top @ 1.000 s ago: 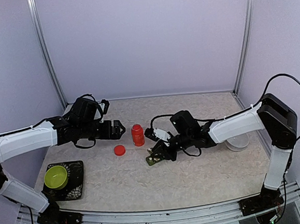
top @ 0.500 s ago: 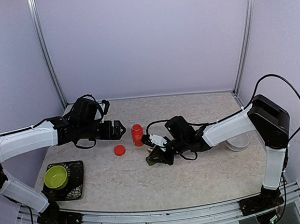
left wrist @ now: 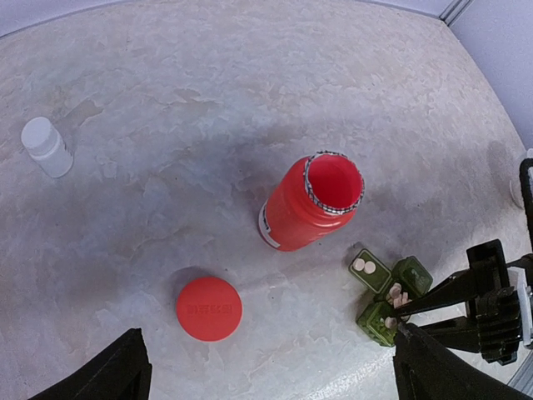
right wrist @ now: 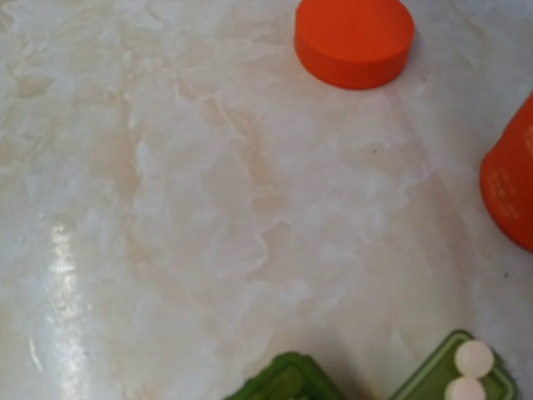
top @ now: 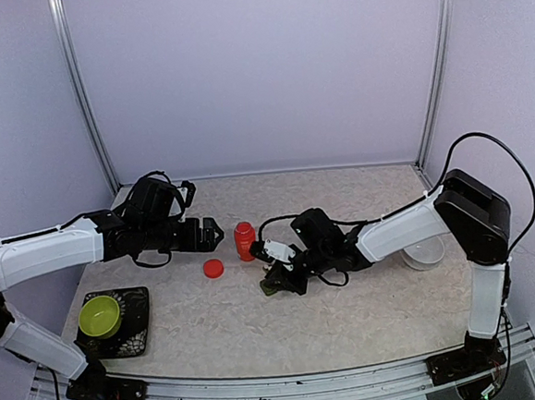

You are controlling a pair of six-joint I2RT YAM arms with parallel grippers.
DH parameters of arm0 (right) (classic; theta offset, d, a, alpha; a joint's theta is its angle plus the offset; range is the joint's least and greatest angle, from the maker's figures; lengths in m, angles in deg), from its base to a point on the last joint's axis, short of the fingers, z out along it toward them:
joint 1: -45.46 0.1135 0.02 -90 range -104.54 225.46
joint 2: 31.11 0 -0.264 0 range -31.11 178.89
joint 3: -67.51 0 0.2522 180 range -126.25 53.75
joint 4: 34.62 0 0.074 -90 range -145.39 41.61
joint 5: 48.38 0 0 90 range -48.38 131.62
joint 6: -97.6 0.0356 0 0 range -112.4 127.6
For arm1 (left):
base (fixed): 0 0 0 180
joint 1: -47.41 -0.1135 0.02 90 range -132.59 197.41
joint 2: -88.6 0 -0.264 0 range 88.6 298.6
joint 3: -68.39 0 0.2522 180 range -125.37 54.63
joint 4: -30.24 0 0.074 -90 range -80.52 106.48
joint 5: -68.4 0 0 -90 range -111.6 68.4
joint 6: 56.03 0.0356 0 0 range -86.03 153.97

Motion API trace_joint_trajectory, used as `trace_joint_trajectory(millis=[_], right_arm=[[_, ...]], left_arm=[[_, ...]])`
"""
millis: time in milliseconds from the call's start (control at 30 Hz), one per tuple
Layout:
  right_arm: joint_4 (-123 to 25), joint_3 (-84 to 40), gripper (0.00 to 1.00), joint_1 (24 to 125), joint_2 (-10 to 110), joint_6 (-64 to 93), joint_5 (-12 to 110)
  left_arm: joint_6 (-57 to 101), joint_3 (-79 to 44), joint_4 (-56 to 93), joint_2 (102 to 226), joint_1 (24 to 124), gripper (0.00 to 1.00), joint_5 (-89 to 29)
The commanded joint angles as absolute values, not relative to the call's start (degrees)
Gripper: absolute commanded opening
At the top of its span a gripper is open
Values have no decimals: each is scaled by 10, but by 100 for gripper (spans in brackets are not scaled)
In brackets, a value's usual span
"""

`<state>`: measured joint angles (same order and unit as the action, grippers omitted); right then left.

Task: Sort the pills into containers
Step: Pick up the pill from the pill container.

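Left claw (top: 211,232) gapes wide, empty. Right claw (left wrist: 399,317), tips nearly together, reaches the dark green three-cell pill box (left wrist: 412,276); I cannot tell whether it grips anything.

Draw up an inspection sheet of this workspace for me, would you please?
surface: marbled table; no spills seen.
job's things: green pill box near the red bottle; pills in its cells.
clutter: red bottle open, its cap on the table; white bottle; lime bowl on a black tray; white bowl.
grippers: left gripper open, facing the red bottle; right gripper tips at the pill box, grip unclear.
cables: black cable looped over the right arm, more on the left; no snags seen.
surroundings: plain lilac walls, metal posts.
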<state>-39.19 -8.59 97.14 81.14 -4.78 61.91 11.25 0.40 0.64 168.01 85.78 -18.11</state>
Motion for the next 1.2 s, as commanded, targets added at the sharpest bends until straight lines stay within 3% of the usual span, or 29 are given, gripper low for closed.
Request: trace_joint_trajectory(millis=[0,700,1000,1167], right_arm=[[-394,-97,19,976,822,-53,617],[-401,-97,16,985,834,-65,590],[-399,-99,4,987,822,-65,587],[-403,-104,3,987,801,-65,591]], left_arm=[[111,11,19,1683,862,99,-176],[109,12,20,1681,862,99,-177],[109,15,20,1679,862,99,-176],[109,15,21,1679,862,99,-175]])
